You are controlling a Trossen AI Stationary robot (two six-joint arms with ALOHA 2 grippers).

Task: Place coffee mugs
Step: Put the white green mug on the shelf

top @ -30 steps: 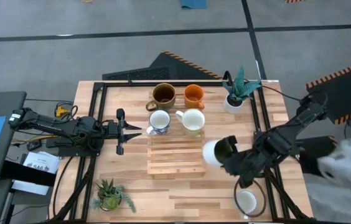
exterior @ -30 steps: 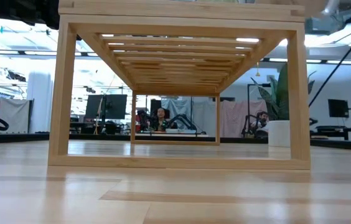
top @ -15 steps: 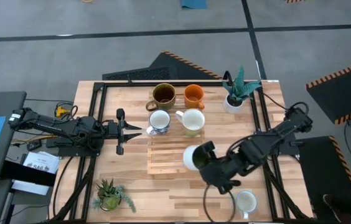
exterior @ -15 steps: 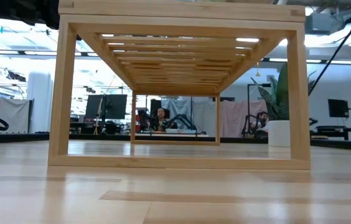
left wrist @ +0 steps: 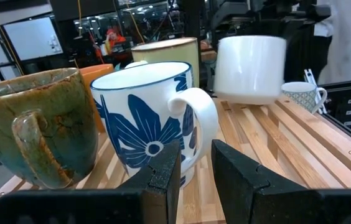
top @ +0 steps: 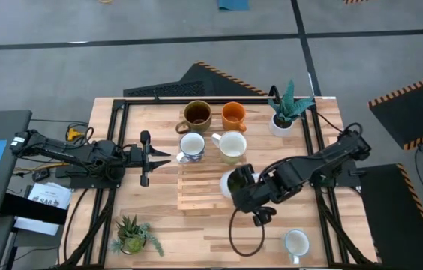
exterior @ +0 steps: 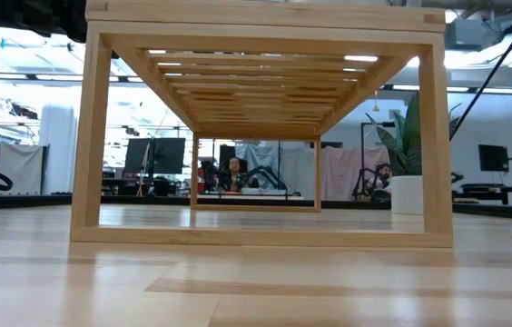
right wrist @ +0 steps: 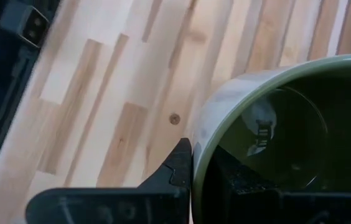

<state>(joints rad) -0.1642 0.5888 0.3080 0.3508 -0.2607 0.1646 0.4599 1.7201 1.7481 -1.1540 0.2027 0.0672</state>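
Note:
My right gripper (top: pixel 243 186) is shut on a mug (top: pixel 231 183) that is pale outside and dark green inside, above the slatted wooden rack (top: pixel 210 193). In the left wrist view this mug (left wrist: pixel 250 67) hangs tilted over the slats. On the rack's far half stand a brown mug (top: pixel 196 114), an orange mug (top: pixel 233 115), a white mug with blue flowers (top: pixel 192 145) and a cream mug (top: pixel 232 145). Another white mug (top: pixel 296 242) stands on the table near the near right corner. My left gripper (top: pixel 156 157) is open and waits left of the rack. My right gripper holds the mug by its rim (right wrist: pixel 195 155). One finger (right wrist: pixel 178 163) is outside the wall and the other (right wrist: pixel 241 177) is inside the hollow. The fingers come from above, slanting from the table's right. The mug is lifted clear of the slats and tilted.
A potted plant (top: pixel 285 106) stands at the far right corner and another (top: pixel 133 235) at the near left. The near half of the rack's top is bare slats. In the low view the rack's frame (exterior: pixel 260 238) and a white pot (exterior: pixel 408 194) show, and people sit far behind.
My right gripper has carried the pale mug toward the table's left, from beside the rack's right edge to above its near right part. The arm has stretched out across the table. The mug has stayed tilted.

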